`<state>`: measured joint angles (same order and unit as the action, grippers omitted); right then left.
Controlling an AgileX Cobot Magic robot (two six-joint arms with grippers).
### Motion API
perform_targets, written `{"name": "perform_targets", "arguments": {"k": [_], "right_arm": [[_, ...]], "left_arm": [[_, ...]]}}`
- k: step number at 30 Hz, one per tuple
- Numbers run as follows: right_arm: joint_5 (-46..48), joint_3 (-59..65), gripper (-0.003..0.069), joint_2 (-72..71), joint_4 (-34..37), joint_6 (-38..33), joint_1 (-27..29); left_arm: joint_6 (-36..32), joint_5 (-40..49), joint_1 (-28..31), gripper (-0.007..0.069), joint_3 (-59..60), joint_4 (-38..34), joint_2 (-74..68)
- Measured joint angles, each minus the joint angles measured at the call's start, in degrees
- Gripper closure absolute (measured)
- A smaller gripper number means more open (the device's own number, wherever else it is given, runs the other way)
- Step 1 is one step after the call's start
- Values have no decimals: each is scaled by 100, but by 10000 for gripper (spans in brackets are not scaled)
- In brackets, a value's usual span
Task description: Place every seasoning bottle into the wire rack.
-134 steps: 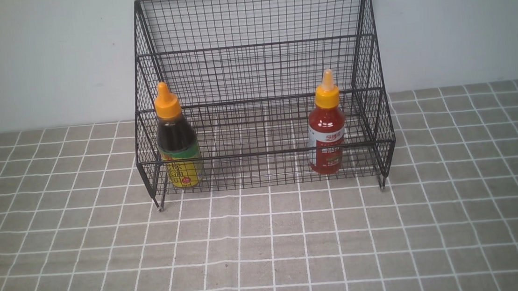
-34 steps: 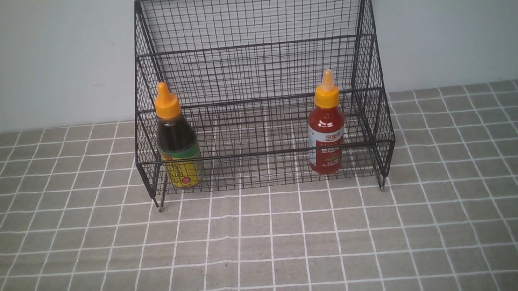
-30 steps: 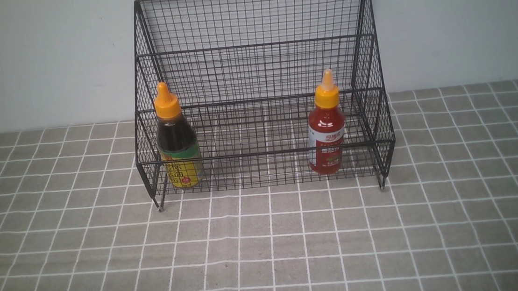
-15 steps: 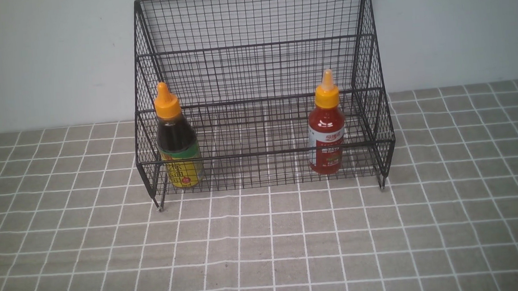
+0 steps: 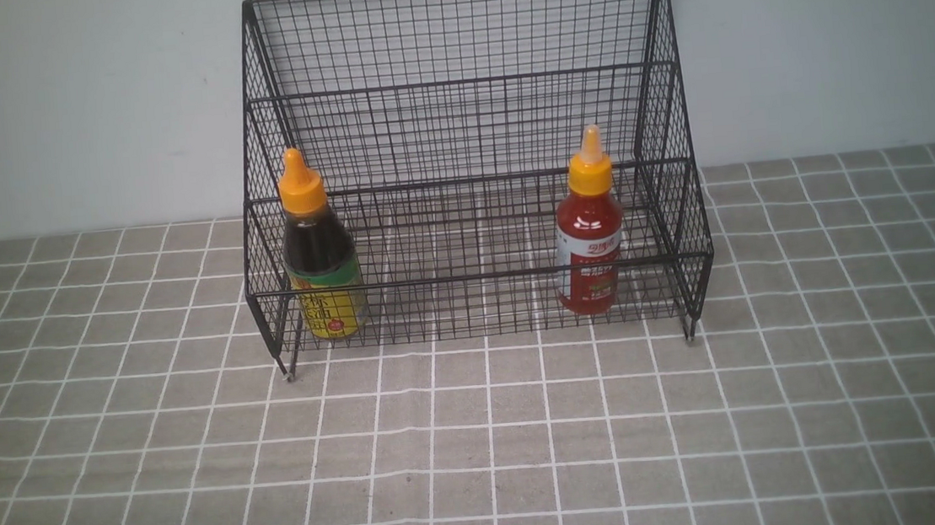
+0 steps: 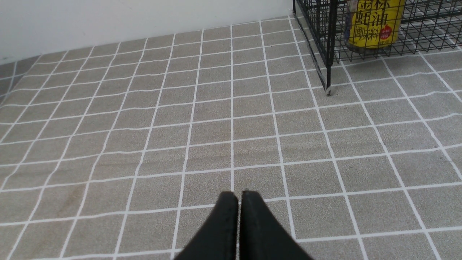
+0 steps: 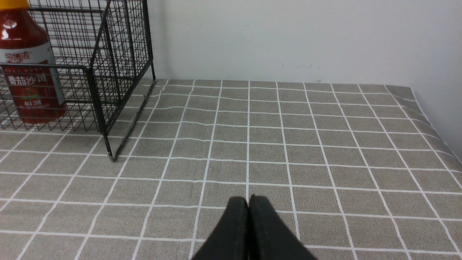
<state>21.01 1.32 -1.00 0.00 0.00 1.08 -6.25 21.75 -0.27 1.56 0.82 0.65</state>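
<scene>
I see the black wire rack (image 5: 464,127) standing on the bench (image 5: 484,447), which has a gray cloth with white lines like little squares. The rack's tall back is against the pale wall (image 5: 65,111). Both bottles stand upright inside the rack, on its low front shelf. The dark brown seasoning bottle (image 5: 319,250) with the orange cap and the yellow-green label is at the left end of the rack, just beside the left side wall. The red seasoning bottle (image 5: 587,231) with the orange cap and the white-red label is near the right end, a little way in from the right side wall. The two bottles are well apart, with bare shelf between them. In the front view I cannot see my arms. In the left wrist view, my left gripper (image 6: 239,196) has its black fingers pressed together and they pinch nothing. It hangs over the bare cloth, and the rack's front left foot (image 6: 328,90) and the lower half of the brown bottle show far off in the corner. In the right wrist view, my right gripper (image 7: 248,201) has its fingers pressed together too, with nothing between them. It is over bare cloth, with the rack's front right corner and the red bottle off to one side.
</scene>
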Motion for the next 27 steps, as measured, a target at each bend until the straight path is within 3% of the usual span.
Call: {"name": "perform_targets", "arguments": {"k": [27], "right_arm": [[0,0,672,0,0,105,0]], "left_arm": [[5,1,0,631,0,0,0]]}}
